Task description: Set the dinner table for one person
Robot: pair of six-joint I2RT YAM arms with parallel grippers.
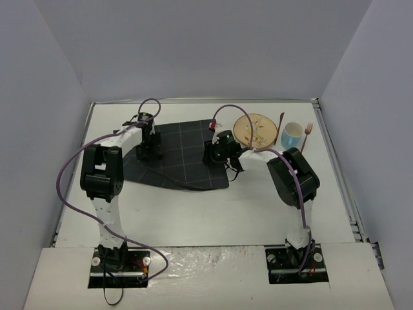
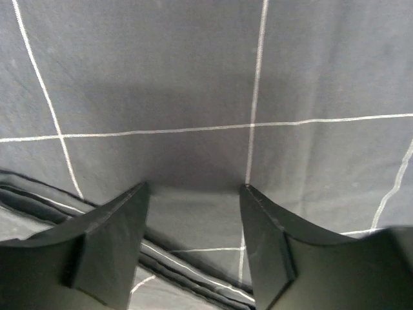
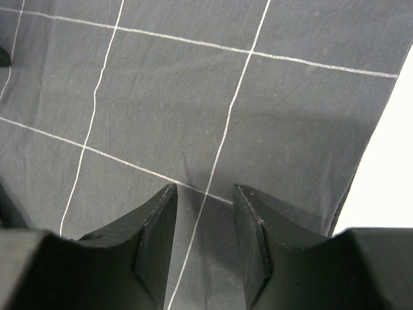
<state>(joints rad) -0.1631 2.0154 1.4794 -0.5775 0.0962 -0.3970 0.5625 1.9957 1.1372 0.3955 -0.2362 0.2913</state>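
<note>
Dinner table [image 1: 213, 213]: one placemat [image 1: 184, 154], one plate [image 1: 253, 130], one cup [image 1: 292, 135], seemingly two utensils [image 1: 281, 124].

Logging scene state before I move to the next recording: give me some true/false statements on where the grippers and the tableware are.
1. The left gripper and the right gripper are both over the dark placemat. True.
2. The plate sits in the middle of the placemat. False: it lies on the white dinner table, off the placemat's far right corner.
3. The right gripper's fingers hold the fork. False: the fingers are apart with nothing between them, and the fork lies to the right of the blue cup.
4. The blue cup stands between the fork and another slim utensil. True.
</note>
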